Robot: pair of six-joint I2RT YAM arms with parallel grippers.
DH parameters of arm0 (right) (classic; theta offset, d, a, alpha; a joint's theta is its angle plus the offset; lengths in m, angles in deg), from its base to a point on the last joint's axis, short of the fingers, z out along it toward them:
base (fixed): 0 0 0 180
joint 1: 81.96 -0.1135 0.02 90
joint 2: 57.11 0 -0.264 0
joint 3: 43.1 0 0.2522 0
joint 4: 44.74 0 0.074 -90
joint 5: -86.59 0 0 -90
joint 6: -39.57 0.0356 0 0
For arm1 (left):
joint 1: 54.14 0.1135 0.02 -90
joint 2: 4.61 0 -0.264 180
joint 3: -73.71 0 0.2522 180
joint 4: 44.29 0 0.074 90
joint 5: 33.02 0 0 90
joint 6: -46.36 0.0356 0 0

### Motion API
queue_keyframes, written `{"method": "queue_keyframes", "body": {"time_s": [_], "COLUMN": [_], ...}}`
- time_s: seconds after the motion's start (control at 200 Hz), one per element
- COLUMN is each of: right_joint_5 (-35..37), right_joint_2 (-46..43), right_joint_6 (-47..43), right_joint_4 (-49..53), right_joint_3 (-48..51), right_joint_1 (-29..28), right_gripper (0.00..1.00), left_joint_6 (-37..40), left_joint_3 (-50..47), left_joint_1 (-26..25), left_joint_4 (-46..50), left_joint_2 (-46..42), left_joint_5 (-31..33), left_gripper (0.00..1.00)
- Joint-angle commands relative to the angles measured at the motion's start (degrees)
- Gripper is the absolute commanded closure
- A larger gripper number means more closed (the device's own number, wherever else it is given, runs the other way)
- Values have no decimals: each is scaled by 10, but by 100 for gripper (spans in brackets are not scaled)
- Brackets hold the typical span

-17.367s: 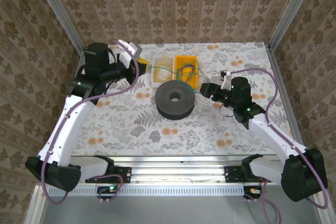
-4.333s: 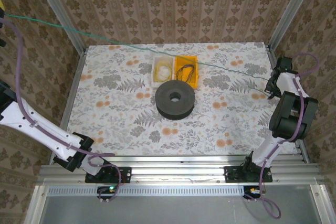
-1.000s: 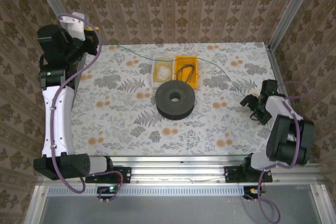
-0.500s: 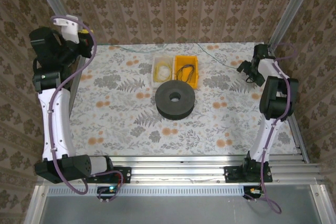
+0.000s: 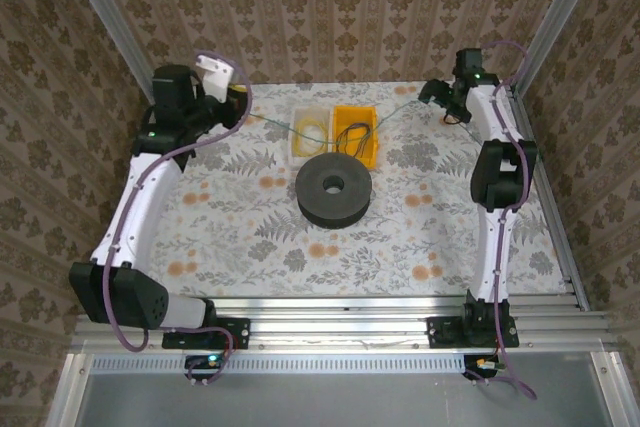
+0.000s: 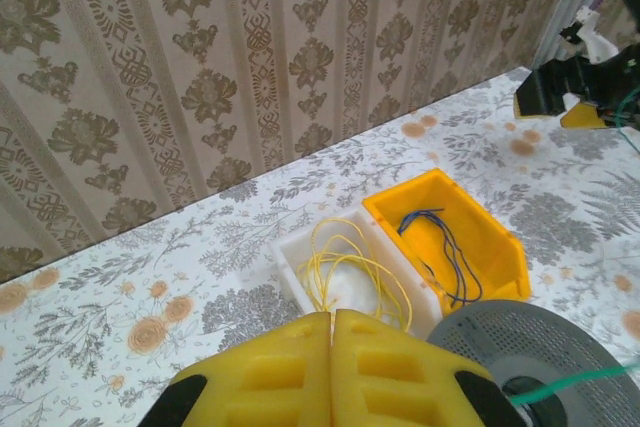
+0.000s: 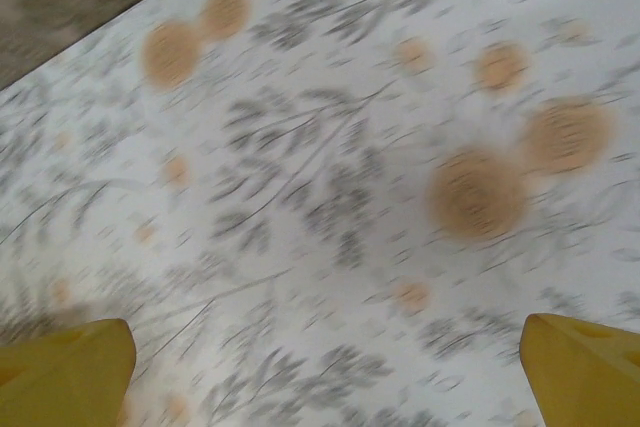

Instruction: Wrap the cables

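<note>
Top external view showed left gripper (image 5: 240,110) pinched shut far left, green cable (image 6: 575,379) trailing right; right gripper (image 5: 437,99) gaped wide, empty, far right; yellow cable (image 5: 312,130) lay in white bin (image 5: 293,139), dark cable (image 5: 352,135) in yellow bin (image 5: 371,152)

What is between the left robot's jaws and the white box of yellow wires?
From above: bare flowery table, crossed by a thin green cable running from the left gripper to the white box.

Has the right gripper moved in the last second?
Yes. The right gripper has swung toward the back wall: it was level with the black spool, now it is beyond the orange bin near the far edge.
</note>
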State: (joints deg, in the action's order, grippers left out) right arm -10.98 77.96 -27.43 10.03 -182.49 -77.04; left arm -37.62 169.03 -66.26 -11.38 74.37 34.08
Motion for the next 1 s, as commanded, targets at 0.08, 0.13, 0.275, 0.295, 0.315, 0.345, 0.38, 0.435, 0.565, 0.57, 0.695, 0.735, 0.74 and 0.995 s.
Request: {"method": "queue_keyframes", "body": {"time_s": [0.08,0.13,0.275,0.295,0.315,0.345,0.38,0.435,0.565,0.57,0.695,0.735,0.74,0.995], "right_joint_5": [-35,-26,1,2,1,-3,-3,-6,-37,-39,-57,-58,-58,-74], "right_joint_2": [-96,-114,-164,-171,-177,-188,-202,-231,-351,-356,-469,-496,-499,-591], "right_joint_6": [-23,-19,-14,-15,-15,-17,-22,-28,-38,-39,-24,-18,-17,17], "right_joint_4": [4,-1,-2,0,4,9,16,20,-35,-37,-97,-112,-116,-149], "right_joint_3": [15,9,-32,-38,-42,-45,-43,-18,167,176,383,439,446,640], "right_joint_1": [8,11,15,15,14,14,11,6,-16,-17,-47,-56,-57,-130], "right_gripper": [0,0,0,0,0,0,0,0,0,0,0,0,0,0], "left_joint_6": [1,9,28,30,32,35,38,42,70,72,100,98,98,113], "left_joint_3": [4,19,51,52,53,53,52,46,33,33,34,33,33,12], "left_joint_1": [-17,-16,-17,-17,-17,-17,-18,-18,-17,-17,0,13,15,88], "left_joint_4": [-93,-90,-88,-88,-88,-89,-89,-91,-96,-95,-81,-76,-76,-58], "left_joint_2": [8,16,30,31,31,31,30,27,11,11,-12,-20,-21,-72], "left_joint_5": [149,170,188,189,191,194,198,210,259,262,295,294,293,288], "left_gripper": [100,100,100,100,100,100,100,100,100,100,100,100,100,100]}}
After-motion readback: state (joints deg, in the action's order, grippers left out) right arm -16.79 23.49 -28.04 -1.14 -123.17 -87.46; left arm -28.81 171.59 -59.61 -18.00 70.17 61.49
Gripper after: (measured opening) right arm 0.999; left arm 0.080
